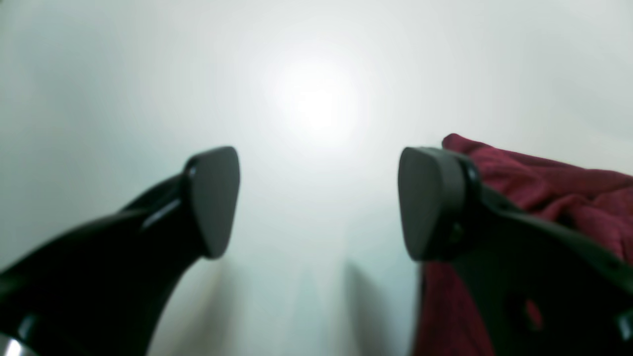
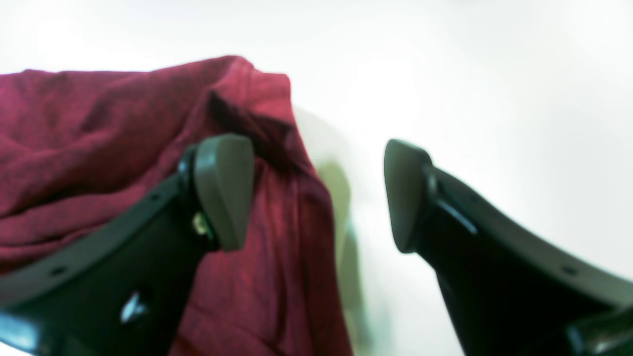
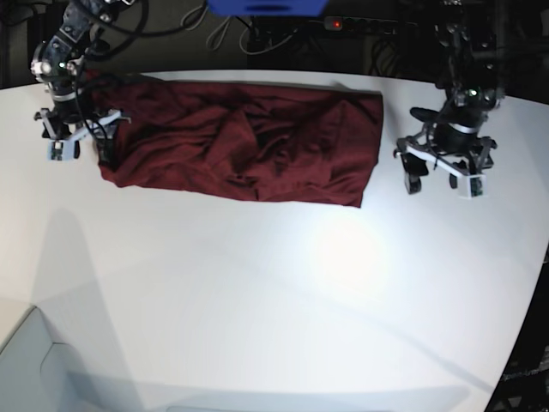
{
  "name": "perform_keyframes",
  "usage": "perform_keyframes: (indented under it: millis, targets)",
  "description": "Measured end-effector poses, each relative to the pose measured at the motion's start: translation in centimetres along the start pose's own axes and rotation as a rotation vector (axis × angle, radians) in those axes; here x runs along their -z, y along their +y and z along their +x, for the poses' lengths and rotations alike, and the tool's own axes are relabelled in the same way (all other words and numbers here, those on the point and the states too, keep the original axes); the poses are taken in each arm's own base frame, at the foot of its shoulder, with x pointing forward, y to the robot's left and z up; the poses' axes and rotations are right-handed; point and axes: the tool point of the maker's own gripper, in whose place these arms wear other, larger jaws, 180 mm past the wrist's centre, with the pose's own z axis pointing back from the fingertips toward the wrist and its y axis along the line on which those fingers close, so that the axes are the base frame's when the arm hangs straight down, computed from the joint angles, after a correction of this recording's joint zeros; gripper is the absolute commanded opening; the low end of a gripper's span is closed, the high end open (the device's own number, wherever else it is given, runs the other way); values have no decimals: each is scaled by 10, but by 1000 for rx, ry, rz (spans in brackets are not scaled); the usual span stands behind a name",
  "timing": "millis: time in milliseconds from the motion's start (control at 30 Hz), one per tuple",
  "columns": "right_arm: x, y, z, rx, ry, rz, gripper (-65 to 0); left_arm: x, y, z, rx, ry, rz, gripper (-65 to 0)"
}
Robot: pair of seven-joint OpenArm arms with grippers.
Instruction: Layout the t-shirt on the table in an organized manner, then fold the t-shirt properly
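Observation:
The dark maroon t-shirt [image 3: 240, 142] lies spread in a wrinkled, roughly rectangular band across the far half of the white table [image 3: 274, 300]. My left gripper [image 3: 443, 182] is open and empty over bare table just beyond the shirt's right edge. In the left wrist view the gripper [image 1: 319, 202] has the shirt [image 1: 568, 193] behind its right finger. My right gripper [image 3: 81, 148] is open at the shirt's left end. In the right wrist view the gripper [image 2: 316, 193] has one finger over the cloth [image 2: 99, 133] and the other over bare table [image 2: 494, 74].
Dark equipment and cables [image 3: 386, 26] stand behind the table's far edge, with a blue object [image 3: 266, 7] at the top. The table's curved edge [image 3: 536, 283] runs down the right. A pale grey surface [image 3: 26, 360] shows at the bottom left.

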Motion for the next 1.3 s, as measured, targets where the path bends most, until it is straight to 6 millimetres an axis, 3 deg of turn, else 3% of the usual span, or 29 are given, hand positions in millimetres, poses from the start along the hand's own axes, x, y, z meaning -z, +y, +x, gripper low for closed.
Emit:
perform_keyframes:
  millis: [233,400,767,933,1133,1300]
  targets:
    - [-9,-7,-14,5,25,-16,-235,9,12,-16,-59,47,-1,-164]
    - [-13,5,-38,48,73,-3,-235,13,10,-6,-60,18,-4,-164]
    - [-9,10,-46,117,35,22,-248,12,10,-8,-59,25,-4,-164]
    - [-7,16,-46,107,39,36,-377,12,10,-8,-58,24,-4,-164]
    - [-2,50,-46,85,44,130,-640,11,14,-6,-62,20,4,-164]
    - [1,62,-44,77,43,162,-650,5,43,4,-82,-8,73,-164]
